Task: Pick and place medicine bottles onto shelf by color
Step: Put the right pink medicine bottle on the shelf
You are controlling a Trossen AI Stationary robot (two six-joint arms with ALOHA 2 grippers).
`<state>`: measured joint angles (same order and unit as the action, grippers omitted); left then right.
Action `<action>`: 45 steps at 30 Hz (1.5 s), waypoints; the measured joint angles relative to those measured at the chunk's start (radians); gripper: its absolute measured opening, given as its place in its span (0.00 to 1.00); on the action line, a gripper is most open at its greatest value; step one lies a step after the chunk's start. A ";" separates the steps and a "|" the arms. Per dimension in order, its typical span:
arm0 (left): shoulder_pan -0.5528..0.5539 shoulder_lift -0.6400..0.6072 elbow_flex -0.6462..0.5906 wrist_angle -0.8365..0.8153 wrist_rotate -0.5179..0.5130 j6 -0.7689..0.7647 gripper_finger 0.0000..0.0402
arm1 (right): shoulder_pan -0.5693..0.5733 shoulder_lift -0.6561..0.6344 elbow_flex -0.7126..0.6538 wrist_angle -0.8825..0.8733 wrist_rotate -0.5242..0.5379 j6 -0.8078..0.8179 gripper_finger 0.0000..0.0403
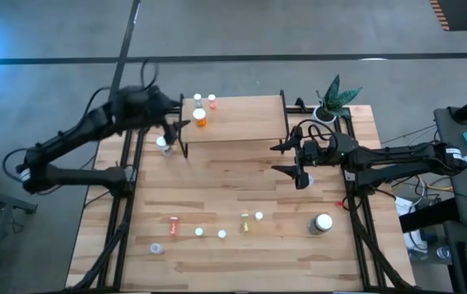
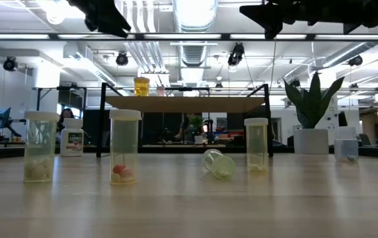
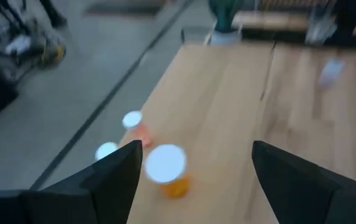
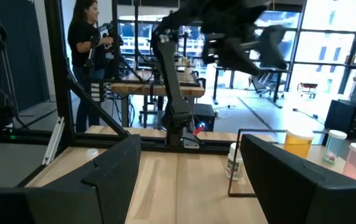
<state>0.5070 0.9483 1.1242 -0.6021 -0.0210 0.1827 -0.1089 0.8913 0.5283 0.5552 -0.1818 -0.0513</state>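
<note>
- Left gripper [image 1: 186, 124] hangs over the shelf's left end with its fingers spread and nothing between them; in the left wrist view the orange bottle [image 3: 167, 170] stands upright on the board just below those open fingers.
- Shelf [image 1: 242, 118] sits at the far middle of the table; you have three bottles on its left end, the orange bottle and two smaller ones [image 1: 198, 99] behind it.
- White bottle [image 1: 163, 144] stands on the table just left of the shelf's legs, near your left arm.
- Loose bottles [image 1: 221, 233] are strung along the near part of the table, some upright, at least one [image 2: 218, 163] lying on its side; a larger one [image 1: 322, 223] stands near right.
- Right gripper [image 1: 286, 158] waits right of the shelf, fingers apart and empty.
- Expect these bottles to be light, stiff and smooth-walled, so easy to tip: take each round the body below the cap, squarely.
</note>
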 joint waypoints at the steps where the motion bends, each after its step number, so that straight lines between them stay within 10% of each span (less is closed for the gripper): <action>1: -0.017 -0.047 -0.052 0.059 0.005 -0.022 0.71 | 0.000 0.000 0.001 0.000 0.000 0.000 0.66; 19: -0.192 -0.365 -0.769 0.995 0.047 -0.252 0.71 | 0.000 0.000 0.001 0.000 0.000 0.002 0.66; 45: -0.193 -0.337 -0.792 1.038 0.069 -0.256 0.71 | -0.001 0.001 0.001 0.003 0.055 -0.010 0.66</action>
<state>0.3138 0.6116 0.3321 0.4362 0.0482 -0.0734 -0.1097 0.8928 0.5297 0.5587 -0.1265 -0.0617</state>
